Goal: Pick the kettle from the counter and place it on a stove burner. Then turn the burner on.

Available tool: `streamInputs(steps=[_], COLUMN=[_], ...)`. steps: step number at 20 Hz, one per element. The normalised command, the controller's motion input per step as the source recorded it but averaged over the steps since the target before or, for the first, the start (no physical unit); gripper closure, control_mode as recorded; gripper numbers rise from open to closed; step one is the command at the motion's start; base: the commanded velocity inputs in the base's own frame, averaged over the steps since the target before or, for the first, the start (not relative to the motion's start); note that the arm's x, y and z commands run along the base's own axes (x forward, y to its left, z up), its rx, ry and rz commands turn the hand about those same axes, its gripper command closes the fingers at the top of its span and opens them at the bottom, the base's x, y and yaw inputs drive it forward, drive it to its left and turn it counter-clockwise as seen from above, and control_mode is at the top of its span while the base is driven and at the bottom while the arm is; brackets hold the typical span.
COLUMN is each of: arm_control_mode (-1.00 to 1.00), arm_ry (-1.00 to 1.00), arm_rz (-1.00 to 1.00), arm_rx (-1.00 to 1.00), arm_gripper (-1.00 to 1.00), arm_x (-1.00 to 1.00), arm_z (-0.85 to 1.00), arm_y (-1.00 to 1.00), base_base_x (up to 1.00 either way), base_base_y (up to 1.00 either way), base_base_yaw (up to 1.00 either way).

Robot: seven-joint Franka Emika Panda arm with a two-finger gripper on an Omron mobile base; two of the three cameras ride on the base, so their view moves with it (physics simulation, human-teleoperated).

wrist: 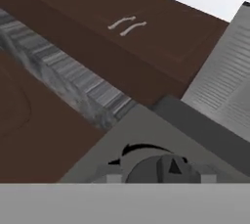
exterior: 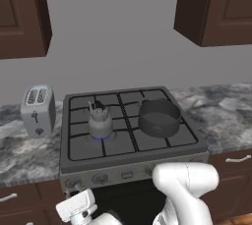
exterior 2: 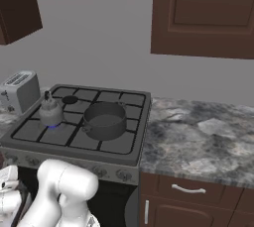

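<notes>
The small silvery kettle (exterior: pixel 100 121) (exterior 2: pixel 50 111) stands upright on the front-left stove burner (exterior: pixel 101 138) (exterior 2: pixel 52 126), where a blue flame shows under its base. My gripper (exterior: pixel 75 205) is low in front of the stove's control panel, below its left-hand knobs. In the hand view my gripper (wrist: pixel 161 178) faces a dark round knob (wrist: pixel 163 168), with a pale fingertip (wrist: pixel 113 178) on either side of it. I cannot tell whether they press on it. Nothing is carried.
A wide dark-grey pot (exterior: pixel 158 117) (exterior 2: pixel 104 119) sits on the stove's right side. A silver toaster (exterior: pixel 38 110) (exterior 2: pixel 19 91) stands on the marbled counter (exterior: pixel 29 155) left of the stove. More counter (exterior 2: pixel 198 139) runs to the right, over brown drawers.
</notes>
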Motion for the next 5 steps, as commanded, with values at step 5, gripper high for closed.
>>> streamInputs(steps=[5], arm_control_mode=[-1.00], arm_ry=[0.43], arm_rz=[0.54], arm_rx=[-0.32], arm_gripper=[1.00], arm_x=[0.00], arm_z=[-0.59], arm_y=[0.23], base_base_x=[0.00], base_base_y=[0.00], base_base_yaw=[0.00])
